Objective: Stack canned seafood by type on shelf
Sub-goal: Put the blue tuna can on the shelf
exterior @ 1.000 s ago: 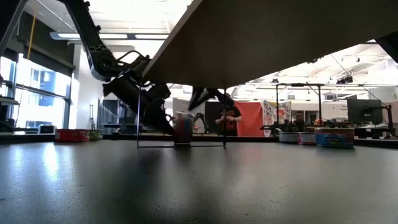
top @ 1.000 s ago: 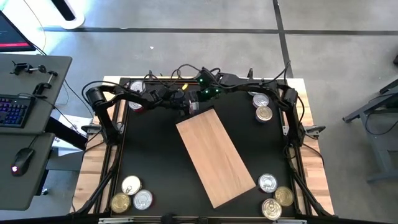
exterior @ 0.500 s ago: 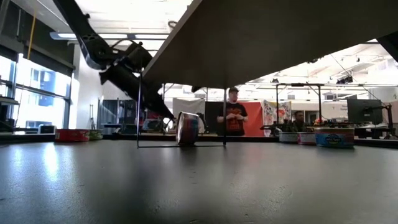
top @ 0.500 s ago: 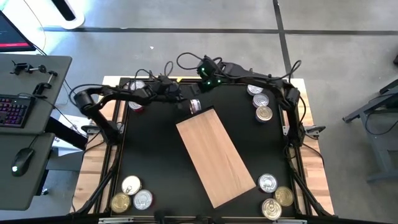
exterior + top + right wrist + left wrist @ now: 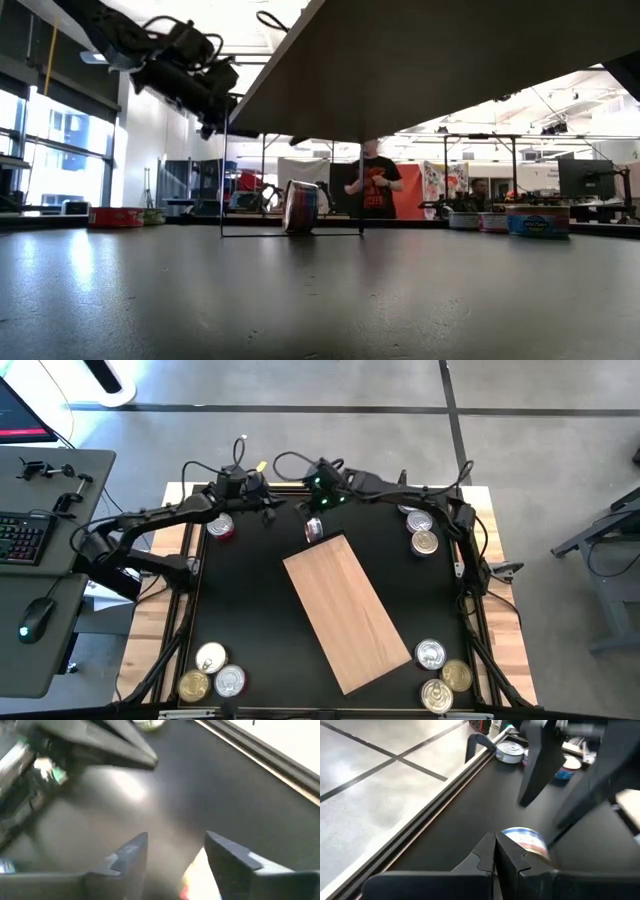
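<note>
Black desk (image 5: 250, 610) carries the wooden shelf (image 5: 345, 610), which lies diagonally across the middle with nothing resting on it.

One can on its edge (image 5: 314, 530) stands just off the shelf's far corner; in the low view the same can (image 5: 301, 207) is upright on its rim, label side toward the camera, and neither gripper touches it.

Other cans sit flat in four groups:
- far left, two cans, one with a red side (image 5: 221, 527) and one green;
- far right, three cans (image 5: 419, 527);
- near left, three cans (image 5: 211, 672);
- near right, three cans (image 5: 441, 677).

Left gripper (image 5: 495, 851): fingers pressed together, nothing between them. It hangs above the desk at the far edge, left of centre, with the edge-standing can just ahead of its tips in the left wrist view.

Right gripper (image 5: 175, 851): fingers (image 5: 131, 851) parted, a clear gap between them, nothing held. It sits at the far edge near centre, above and behind the edge-standing can; a pale red-edged shape shows blurred between the fingers in the right wrist view, identity not certain.

In the low view a person (image 5: 374, 185) stands in the room beyond the desk.
</note>
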Controlling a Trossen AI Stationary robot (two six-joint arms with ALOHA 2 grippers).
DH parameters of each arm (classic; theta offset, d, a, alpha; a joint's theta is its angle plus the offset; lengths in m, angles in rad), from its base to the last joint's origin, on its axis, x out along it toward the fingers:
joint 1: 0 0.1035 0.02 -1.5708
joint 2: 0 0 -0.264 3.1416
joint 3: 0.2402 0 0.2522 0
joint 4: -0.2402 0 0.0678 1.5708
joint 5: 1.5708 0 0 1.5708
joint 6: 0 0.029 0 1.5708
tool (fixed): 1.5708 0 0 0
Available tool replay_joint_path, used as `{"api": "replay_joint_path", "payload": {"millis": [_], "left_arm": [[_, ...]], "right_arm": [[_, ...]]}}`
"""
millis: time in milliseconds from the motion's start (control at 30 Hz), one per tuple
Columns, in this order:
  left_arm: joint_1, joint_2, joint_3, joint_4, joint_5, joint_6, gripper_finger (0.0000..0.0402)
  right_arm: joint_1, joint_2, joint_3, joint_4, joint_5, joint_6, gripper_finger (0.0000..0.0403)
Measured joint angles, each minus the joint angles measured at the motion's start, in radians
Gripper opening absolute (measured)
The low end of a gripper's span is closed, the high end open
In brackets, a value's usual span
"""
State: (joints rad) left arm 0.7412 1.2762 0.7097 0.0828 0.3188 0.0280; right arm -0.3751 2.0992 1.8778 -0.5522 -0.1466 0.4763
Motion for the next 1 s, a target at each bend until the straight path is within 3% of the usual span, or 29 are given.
{"api": "replay_joint_path", "payload": {"millis": [133,400,1000], "left_arm": [[-0.002,-0.051,0.000,-0.064,0.005,-0.014,0.0000],[-0.002,-0.115,0.000,-0.099,0.005,-0.057,0.0000],[-0.006,-0.138,0.000,-0.086,0.012,-0.132,0.0000]], "right_arm": [[0.031,0.018,-0.001,0.067,-0.054,0.038,0.0224],[0.008,0.026,0.021,-0.154,0.210,0.282,0.0226],[0.000,0.094,0.020,-0.231,0.128,0.282,0.0226]]}}
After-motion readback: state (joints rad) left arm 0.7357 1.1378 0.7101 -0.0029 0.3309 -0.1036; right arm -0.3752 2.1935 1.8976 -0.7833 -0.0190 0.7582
